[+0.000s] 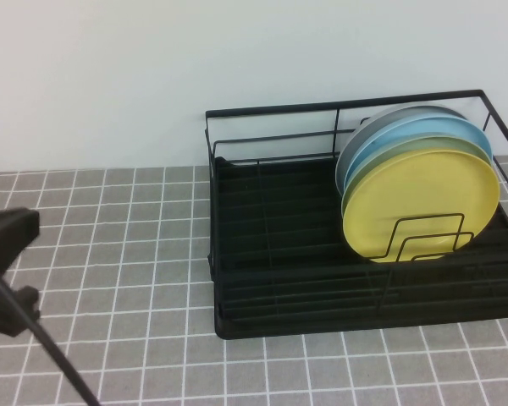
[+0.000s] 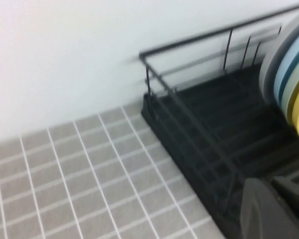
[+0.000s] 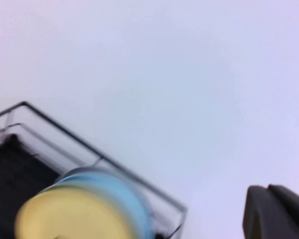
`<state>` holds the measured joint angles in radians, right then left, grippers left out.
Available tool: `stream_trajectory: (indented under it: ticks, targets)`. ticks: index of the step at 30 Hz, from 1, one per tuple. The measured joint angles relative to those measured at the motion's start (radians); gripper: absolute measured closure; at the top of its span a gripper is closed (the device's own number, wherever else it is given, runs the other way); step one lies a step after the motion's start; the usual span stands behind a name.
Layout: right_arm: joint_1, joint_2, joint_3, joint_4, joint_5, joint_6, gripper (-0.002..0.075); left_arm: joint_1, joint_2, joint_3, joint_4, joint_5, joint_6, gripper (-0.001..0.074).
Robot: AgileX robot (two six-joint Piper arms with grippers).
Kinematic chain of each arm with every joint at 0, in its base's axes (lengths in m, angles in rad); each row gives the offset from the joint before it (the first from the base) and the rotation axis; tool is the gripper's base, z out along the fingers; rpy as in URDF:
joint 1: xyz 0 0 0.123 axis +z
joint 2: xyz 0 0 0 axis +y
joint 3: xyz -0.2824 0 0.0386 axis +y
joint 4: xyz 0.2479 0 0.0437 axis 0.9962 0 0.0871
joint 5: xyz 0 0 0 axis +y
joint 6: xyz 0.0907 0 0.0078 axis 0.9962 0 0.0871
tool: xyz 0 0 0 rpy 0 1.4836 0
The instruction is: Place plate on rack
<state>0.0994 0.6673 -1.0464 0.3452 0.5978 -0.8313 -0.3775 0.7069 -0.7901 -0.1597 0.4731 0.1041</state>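
Standing upright in the rack (image 1: 237, 254), the plate (image 1: 423, 199) is leaning at the front of a stack, with a pale green plate (image 1: 406, 148) just behind it and light blue plates (image 1: 432, 127) behind that; wire dividers (image 1: 427, 237) are crossing its lower face, and the rack's right end is running out of the high view. Only a dark piece of the left claw (image 1: 8, 271) is showing at the left edge of the table (image 1: 127, 254), well apart from the plate, and I cannot tell how far it is opened or whether it is gripping anything. In its wrist view the plates are being cut off at the edge. The right claw (image 3: 276, 211) is appearing only as a blurred dark shape in its own wrist view, off to one side of the plate (image 3: 74, 214), its opening likewise impossible to judge. No writing or labels are showing anywhere.
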Motion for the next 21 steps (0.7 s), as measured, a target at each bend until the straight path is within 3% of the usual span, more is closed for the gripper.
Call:
stream_trajectory:
  ticks: [6, 11, 21]
  targets:
    - [0.000, -0.291, 0.346, 0.000, -0.013, 0.120, 0.0725, 0.000, -0.005, 0.000, -0.004, 0.000, -0.002, 0.0735]
    - [0.000, -0.445, 0.572, -0.026, -0.186, 0.115, 0.0725, 0.000, -0.003, 0.000, -0.065, 0.004, -0.010, 0.0735]
    - [0.000, -0.490, 0.715, -0.026, -0.242, 0.114, 0.0725, 0.000, -0.003, 0.000, -0.078, 0.014, -0.010, 0.0735]
